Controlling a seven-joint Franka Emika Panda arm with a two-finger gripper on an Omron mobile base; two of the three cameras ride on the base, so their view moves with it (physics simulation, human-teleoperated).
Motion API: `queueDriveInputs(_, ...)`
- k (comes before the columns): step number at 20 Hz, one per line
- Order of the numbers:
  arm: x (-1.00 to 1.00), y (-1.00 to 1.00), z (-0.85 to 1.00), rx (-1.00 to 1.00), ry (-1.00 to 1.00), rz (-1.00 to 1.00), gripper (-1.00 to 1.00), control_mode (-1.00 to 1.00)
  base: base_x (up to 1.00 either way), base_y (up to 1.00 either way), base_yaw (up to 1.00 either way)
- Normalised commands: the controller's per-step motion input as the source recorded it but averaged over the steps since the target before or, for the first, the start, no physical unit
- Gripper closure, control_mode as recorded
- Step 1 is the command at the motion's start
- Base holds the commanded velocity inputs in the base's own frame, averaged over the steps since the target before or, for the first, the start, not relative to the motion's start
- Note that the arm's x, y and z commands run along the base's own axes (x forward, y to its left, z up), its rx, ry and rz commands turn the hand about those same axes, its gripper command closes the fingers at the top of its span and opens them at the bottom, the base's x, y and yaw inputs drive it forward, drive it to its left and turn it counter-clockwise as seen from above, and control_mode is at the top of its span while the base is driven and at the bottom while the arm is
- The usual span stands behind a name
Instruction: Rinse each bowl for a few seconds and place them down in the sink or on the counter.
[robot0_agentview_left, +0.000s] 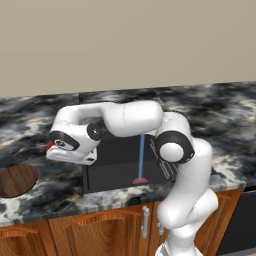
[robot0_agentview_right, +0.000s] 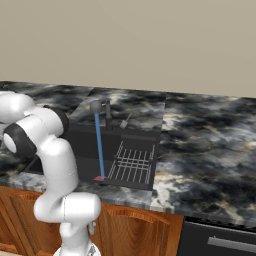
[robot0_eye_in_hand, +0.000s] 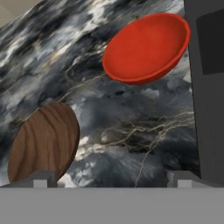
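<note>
The 2 fingers (robot0_eye_in_hand: 43, 178) rise at the bottom of the hand view, spread wide apart with nothing between them, above the counter (robot0_eye_in_hand: 127, 131). There are 2 bowls, both on the counter beside the sink (robot0_eye_in_hand: 208, 87). The wooden bowl (robot0_eye_in_hand: 43, 142) lies just past 1 fingertip. The red bowl (robot0_eye_in_hand: 146, 48) sits farther off, near the sink's edge, apart from the wooden one. In the right base view, 1 wire rack (robot0_agentview_right: 132, 165) lies in the sink, and 1 grey faucet (robot0_agentview_right: 102, 112) sends 1 thin blue stream (robot0_agentview_right: 99, 147) into the basin.

plain beige wall (robot0_agentview_left: 125, 40), brown wooden cabinets (robot0_agentview_left: 100, 227)
</note>
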Motion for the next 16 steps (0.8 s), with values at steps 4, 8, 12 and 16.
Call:
queueDriveInputs(4, 0.00, 0.41, 0.25, -0.20, 0.05, 0.00, -1.00, -1.00, 0.00, 0.00, 0.00)
queueDriveInputs(8, 0.00, 0.37, 0.25, -0.19, 0.07, 0.00, -1.00, -1.00, 0.00, 0.00, 0.00)
queueDriveInputs(12, 0.00, 0.36, 0.23, -0.20, 0.06, 0.00, -1.00, -1.00, 0.00, 0.00, 0.00)
queueDriveInputs(16, 0.00, 0.37, 0.21, -0.22, 0.04, 0.00, -1.00, -1.00, 0.00, 0.00, 0.00)
